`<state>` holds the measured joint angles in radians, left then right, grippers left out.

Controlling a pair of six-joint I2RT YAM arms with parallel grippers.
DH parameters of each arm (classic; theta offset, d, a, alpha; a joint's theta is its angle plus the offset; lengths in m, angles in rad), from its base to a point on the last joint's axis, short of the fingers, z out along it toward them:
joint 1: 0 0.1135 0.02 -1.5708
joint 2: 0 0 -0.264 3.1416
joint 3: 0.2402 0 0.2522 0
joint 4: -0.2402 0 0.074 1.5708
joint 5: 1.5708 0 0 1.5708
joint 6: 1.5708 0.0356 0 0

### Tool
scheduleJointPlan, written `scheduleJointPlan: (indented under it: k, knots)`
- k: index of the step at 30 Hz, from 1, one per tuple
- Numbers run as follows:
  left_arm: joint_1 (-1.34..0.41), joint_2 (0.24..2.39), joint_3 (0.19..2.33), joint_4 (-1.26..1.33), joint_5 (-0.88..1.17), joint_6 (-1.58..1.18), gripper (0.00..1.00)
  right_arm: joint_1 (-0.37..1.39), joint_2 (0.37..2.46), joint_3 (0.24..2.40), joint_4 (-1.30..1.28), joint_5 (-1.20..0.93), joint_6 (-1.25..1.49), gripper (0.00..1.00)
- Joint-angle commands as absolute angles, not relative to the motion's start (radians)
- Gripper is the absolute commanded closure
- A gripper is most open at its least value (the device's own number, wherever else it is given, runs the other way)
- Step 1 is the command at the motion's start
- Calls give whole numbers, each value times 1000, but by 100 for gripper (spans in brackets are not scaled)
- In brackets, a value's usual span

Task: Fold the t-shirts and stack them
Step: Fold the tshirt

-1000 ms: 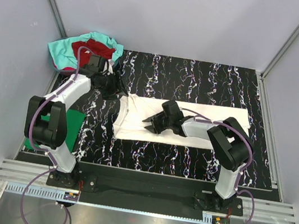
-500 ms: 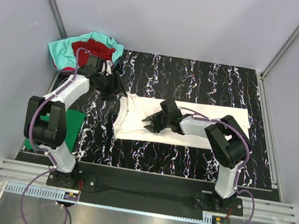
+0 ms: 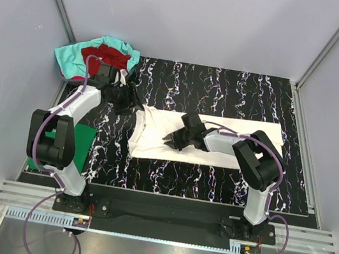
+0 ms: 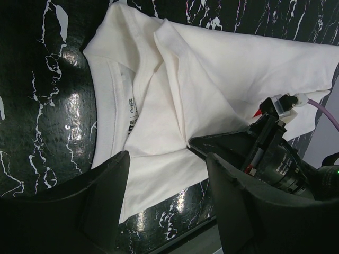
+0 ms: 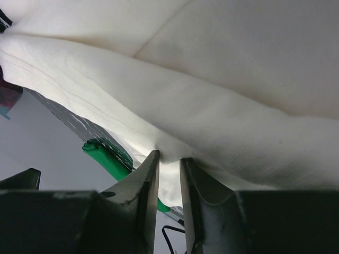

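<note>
Nearest, at the left edge under the left arm, a green t-shirt (image 3: pixel 83 142) is laid flat as a folded patch. Beyond it, the white t-shirt (image 3: pixel 152 137) is spread across the middle of the black, white-veined table (image 3: pixel 227 91), its long axis running left to right and its collar (image 4: pixel 106 90) at the left end. The cloth is soft and matte, already doubled lengthwise into a narrow band with loose creases.

The right gripper (image 3: pixel 168 141) is set low on the left half of this band. In its wrist view its jaws are seen drawn narrow, with white cloth between them not yet pinched.

Slightly farther and to the left, the left gripper (image 3: pixel 136 103) is held above the collar end with its jaws wide and nothing between them. The shirt lies below it and to the right, so the collar end is best reached by the left arm.

Farthest, in the left corner, a teal t-shirt (image 3: pixel 70 60) and a dark red t-shirt (image 3: pixel 110 54) are heaped unfolded.
</note>
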<state>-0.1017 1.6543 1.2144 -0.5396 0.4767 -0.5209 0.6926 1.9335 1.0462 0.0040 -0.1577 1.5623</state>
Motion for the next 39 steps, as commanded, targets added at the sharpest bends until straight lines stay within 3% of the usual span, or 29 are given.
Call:
scheduleJointPlan:
  k: [1,9,21,32,39]
  knots:
    - [-95,1609,1206,-505,517,-522,35,677,1947,1080,-23,-115,1542,73]
    - [-94,1603,1197,-509,512,-520,35,658,1942,1086,-23,-146,1534,100]
    - [-95,1664,1193,-517,564,-522,34,601,1867,1129,-182,-388,1287,100]
    - [-129,1747,1144,-408,594,-620,36,529,1818,1046,-153,-463,1216,100]
    - [-153,1856,1236,-383,516,-514,55,517,1839,1040,-127,-499,1204,100]
